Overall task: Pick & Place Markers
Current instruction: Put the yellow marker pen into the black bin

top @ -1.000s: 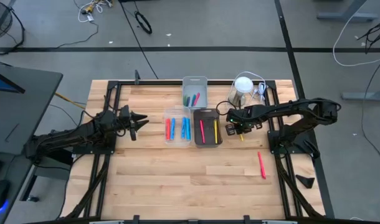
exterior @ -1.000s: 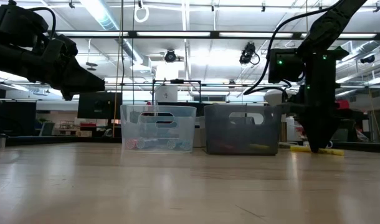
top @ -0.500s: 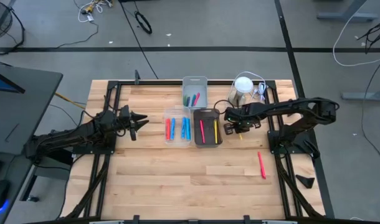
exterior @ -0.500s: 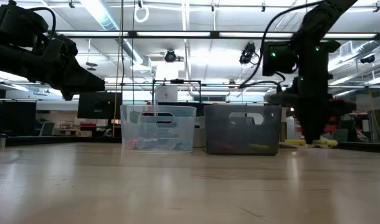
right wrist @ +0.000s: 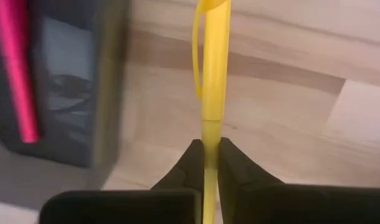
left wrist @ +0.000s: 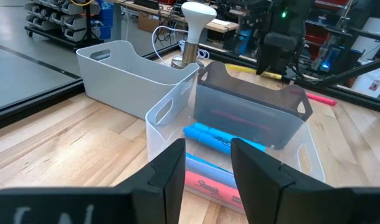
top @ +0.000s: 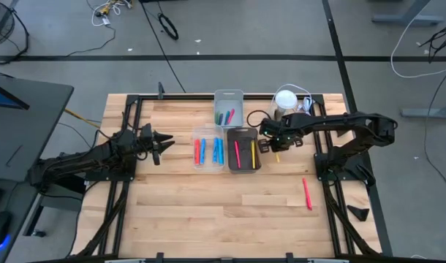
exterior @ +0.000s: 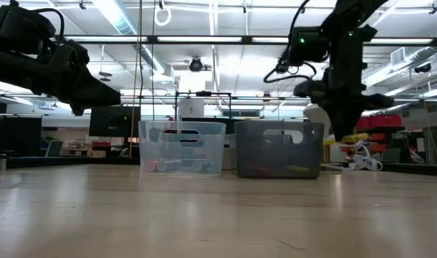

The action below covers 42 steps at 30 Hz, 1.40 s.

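Note:
My right gripper [top: 273, 145] hangs just right of the dark bin [top: 243, 148], shut on a yellow marker [right wrist: 212, 68]. The low view shows that marker [exterior: 356, 137] lying about level, clear above the table. The dark bin holds a pink marker [right wrist: 15, 74] and a yellow one [top: 253, 152]. Red and blue markers [top: 208, 150] lie in the clear bin [left wrist: 171, 115]. Green and pink markers [top: 225, 116] lie in the grey bin [top: 229, 107]. One pink marker [top: 307, 193] lies flat on the table. My left gripper [top: 163, 142] waits open, left of the clear bin. My right gripper pinches the yellow marker between its two fingers [right wrist: 230, 165], near one end of the barrel [right wrist: 207, 140]. The fingers point down from above. The rest of the marker sticks out beyond them, and the whole marker is lifted clear of the table.
A white-topped jar with cables [top: 286, 101] stands at the far edge behind my right gripper. Three bins cluster at the table's far middle. Bare wood [top: 208, 204] fills the near half. Black frame rails run along the table's left and right sides.
My right gripper has risen and moved toward the table's left and far edge, closing on the dark bin. It has carried the yellow marker up off the table, where the marker lay a second ago.

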{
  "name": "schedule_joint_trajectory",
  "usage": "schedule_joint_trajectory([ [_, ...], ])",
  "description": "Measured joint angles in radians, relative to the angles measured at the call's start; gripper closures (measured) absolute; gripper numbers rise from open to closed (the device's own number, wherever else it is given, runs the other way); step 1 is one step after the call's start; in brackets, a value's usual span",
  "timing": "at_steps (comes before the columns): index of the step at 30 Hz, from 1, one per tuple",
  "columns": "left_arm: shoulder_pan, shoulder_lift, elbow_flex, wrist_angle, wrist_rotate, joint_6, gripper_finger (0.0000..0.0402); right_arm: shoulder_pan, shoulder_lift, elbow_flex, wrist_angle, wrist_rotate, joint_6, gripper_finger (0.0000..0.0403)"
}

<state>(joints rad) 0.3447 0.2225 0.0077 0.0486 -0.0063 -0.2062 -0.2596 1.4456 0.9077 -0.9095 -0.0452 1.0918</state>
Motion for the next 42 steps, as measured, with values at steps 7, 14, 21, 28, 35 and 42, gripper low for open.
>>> schedule_joint_trajectory([
  [7,0.0,0.0,0.0,0.0,0.0,0.0,0.0266,0.002,-0.001,0.083,-0.041,-0.013,0.036,0.039],
  [14,0.0,0.0,0.0,0.0,0.0,0.0,0.0266,0.019,-0.001,0.094,-0.039,-0.026,0.09,0.039],
  [21,0.0,0.0,0.0,0.0,0.0,0.0,0.0266,0.033,0.059,0.192,-0.041,-0.025,0.104,0.039],
  [28,0.0,0.0,0.0,0.0,0.0,0.0,0.0266,0.04,0.189,0.349,-0.043,-0.023,0.079,0.039],
  [35,0.0,0.0,0.0,0.0,0.0,0.0,0.0266,0.064,0.306,0.485,-0.049,-0.024,0.078,0.039],
  [42,0.0,0.0,0.0,0.0,0.0,0.0,0.0266,0.084,0.334,0.505,-0.063,-0.021,0.123,0.039],
])
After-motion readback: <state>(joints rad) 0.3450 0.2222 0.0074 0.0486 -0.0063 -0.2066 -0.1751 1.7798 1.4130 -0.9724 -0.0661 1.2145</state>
